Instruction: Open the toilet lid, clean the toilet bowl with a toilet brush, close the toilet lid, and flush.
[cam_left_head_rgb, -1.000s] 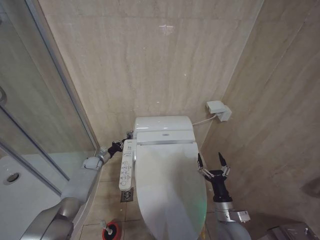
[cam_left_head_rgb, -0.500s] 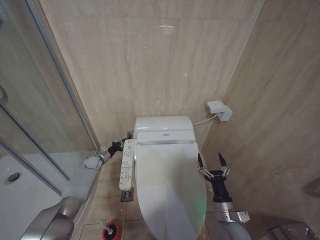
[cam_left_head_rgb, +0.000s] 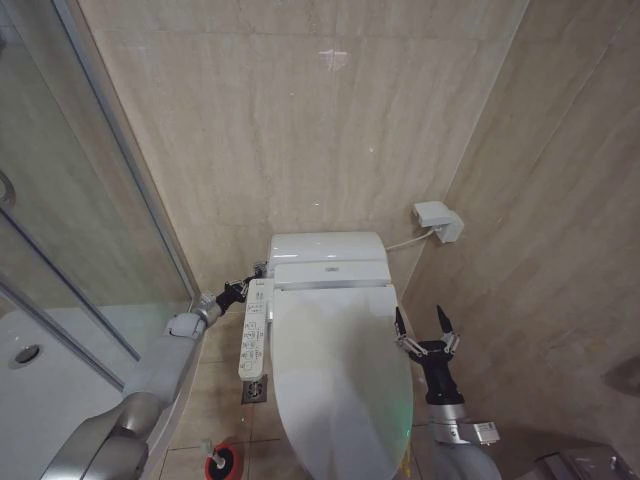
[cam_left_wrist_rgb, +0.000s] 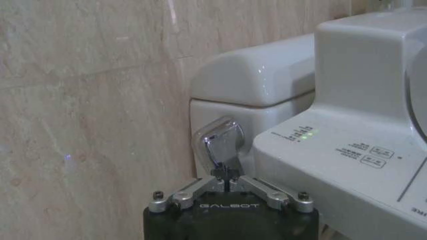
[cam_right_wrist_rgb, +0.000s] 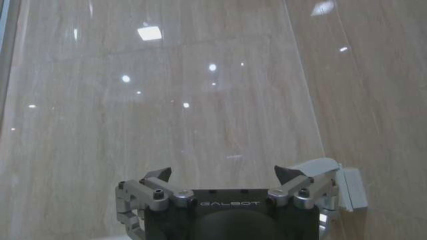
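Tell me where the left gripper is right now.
In the head view the left gripper is at the toilet's left rear, beside the tank; in the left wrist view it is closed at the chrome flush lever.

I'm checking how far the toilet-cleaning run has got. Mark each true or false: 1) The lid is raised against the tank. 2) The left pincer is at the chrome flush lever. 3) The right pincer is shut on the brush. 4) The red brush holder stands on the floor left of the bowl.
1) False: the large white plastic oval toilet lid lies closed over the bowl.
2) True: the left pincer, fingers together, meets the chrome flush lever on the side of the white ceramic tank.
3) False: the right pincer is open and empty, beside the lid's right edge.
4) True: the round red brush holder stands on the floor tiles there.
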